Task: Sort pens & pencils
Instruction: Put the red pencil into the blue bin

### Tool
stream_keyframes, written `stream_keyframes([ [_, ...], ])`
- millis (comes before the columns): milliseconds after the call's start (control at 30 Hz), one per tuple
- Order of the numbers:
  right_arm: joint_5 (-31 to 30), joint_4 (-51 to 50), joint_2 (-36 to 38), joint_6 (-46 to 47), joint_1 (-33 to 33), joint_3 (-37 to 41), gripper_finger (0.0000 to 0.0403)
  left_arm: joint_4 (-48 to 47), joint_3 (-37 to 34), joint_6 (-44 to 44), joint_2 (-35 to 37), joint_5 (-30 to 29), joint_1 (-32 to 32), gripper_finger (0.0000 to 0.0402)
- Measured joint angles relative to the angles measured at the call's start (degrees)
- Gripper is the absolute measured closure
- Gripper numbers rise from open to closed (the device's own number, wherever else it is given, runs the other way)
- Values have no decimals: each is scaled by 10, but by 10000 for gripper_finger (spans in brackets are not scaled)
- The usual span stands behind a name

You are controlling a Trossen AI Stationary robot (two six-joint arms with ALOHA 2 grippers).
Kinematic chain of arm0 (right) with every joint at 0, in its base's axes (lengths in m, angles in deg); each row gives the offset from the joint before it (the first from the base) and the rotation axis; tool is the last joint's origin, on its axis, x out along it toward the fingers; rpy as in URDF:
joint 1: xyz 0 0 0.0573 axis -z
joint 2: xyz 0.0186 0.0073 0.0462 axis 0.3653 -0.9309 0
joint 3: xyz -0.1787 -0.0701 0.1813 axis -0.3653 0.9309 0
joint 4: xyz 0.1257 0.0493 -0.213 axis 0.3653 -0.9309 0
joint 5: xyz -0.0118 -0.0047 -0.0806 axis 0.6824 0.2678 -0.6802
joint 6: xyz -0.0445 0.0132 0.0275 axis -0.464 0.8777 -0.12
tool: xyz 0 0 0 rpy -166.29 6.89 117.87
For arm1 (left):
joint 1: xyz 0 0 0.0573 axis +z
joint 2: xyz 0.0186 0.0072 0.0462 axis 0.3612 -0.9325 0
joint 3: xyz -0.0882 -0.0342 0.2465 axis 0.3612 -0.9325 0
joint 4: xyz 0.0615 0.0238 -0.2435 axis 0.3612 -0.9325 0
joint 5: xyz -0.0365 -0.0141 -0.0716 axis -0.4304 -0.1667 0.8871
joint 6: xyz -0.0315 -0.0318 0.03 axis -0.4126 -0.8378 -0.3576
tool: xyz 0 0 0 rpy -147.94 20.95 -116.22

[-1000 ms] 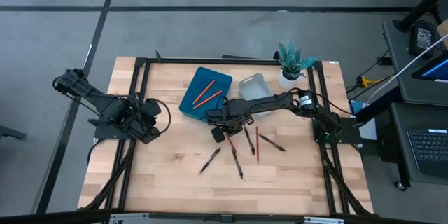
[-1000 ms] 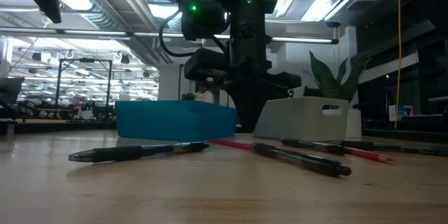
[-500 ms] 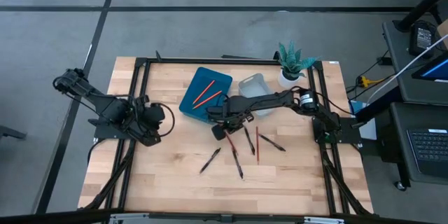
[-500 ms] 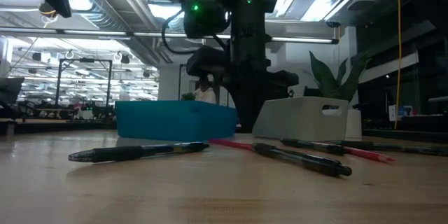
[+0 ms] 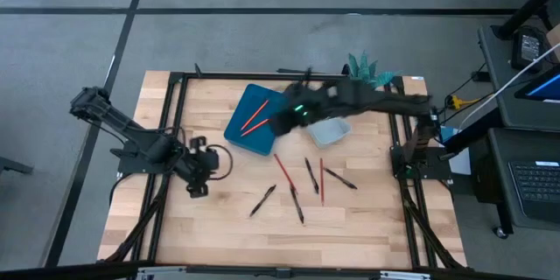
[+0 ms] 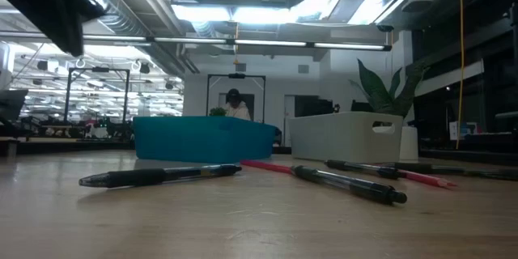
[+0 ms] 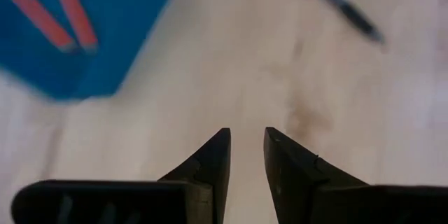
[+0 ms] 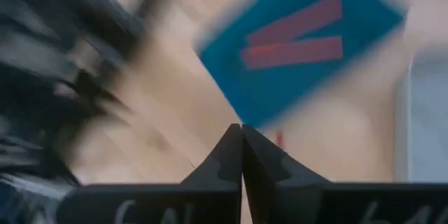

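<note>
- Pencils (image 5: pixel 255 118): from above, two red ones lay side by side in the blue tray (image 5: pixel 241 134) at the back middle of the table (image 5: pixel 219 219). Two more lay on the bare wood in front, one (image 5: pixel 283 169) slanting just before the tray and one (image 5: pixel 322 182) upright in the picture among the pens (image 5: pixel 262 200). Four black pens were scattered on the wood near those two pencils. A grey bin (image 5: pixel 331 130) stood beside the tray, with a plant (image 5: pixel 367 68) behind it. The right gripper (image 5: pixel 293 115) hung blurred over the tray's right edge; the left gripper (image 5: pixel 203 175) sat over the left part of the table, well apart from the pens.
- Low view: one pen (image 6: pixel 159 176) lay nearest on the left and another (image 6: pixel 350 186) on the right, a pencil (image 6: pixel 267 166) between them farther back. The tray (image 6: pixel 202 139) and the bin (image 6: pixel 344 136) stood behind, and a person showed far off in the room.
- Left wrist view: the left gripper (image 7: pixel 245 150) held nothing, its fingers (image 7: pixel 213 157) slightly spread over bare wood. The tray (image 7: pixel 105 35) with two pencils (image 7: pixel 52 7) and one pen (image 7: pixel 339 7) lay beyond.
- Right wrist view: the right gripper (image 8: pixel 241 143) had its fingers (image 8: pixel 227 154) pressed together and empty, over the wood just beside the tray (image 8: pixel 308 56) with its two pencils (image 8: pixel 294 38).
</note>
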State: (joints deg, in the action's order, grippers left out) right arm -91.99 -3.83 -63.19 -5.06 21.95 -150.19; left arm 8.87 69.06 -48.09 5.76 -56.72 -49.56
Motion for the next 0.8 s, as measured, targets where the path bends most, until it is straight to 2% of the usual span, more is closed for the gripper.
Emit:
stream_keyframes([
  [100, -68, 4, 27, -45, -1, -78, 394, 66, -6, 72, -28, 44, 51, 321],
  [167, -88, 5, 32, -80, 0, -128, 392, 101, 4, 128, -53, 64, 84, 321],
  [300, -75, 83, 67, -138, 6, -93, 390, 169, 43, 273, -124, 106, 137, 321],
  [500, -42, 50, 74, -161, 12, -87, 390, 155, 134, 490, -282, 126, 190, 321],
  [667, -39, 50, 73, -193, 11, -87, 390, 149, 202, 586, -384, 123, 214, 321],
  [800, -39, 50, 73, -217, 12, -95, 390, 147, 236, 622, -420, 120, 219, 321],
])
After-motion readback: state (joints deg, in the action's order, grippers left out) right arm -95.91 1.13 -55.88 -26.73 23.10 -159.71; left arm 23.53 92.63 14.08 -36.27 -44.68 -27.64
